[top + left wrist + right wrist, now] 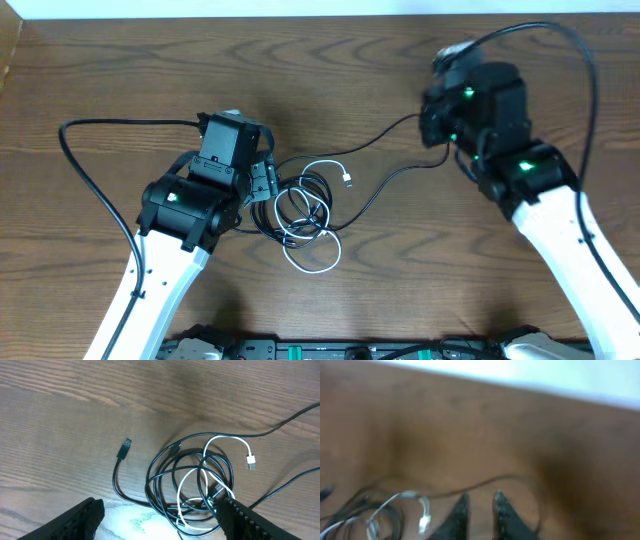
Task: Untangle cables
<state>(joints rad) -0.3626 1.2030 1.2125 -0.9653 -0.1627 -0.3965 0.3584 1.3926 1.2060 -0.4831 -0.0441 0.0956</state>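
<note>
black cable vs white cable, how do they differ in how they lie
The black cable winds in several loops, with long runs leaving the tangle; the white cable makes fewer loops and stays close. The black cable's free end lies well clear of the coil, the white cable's just beside it. Both are thin and interlaced on the table.

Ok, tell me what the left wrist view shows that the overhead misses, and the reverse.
Left wrist only: the black plug lying free, left of the coils. Overhead only: the left arm and right arm, the right one standing away from the tangle. Shared: the black cable and white cable looped together, with the white plug loose beside them.
</note>
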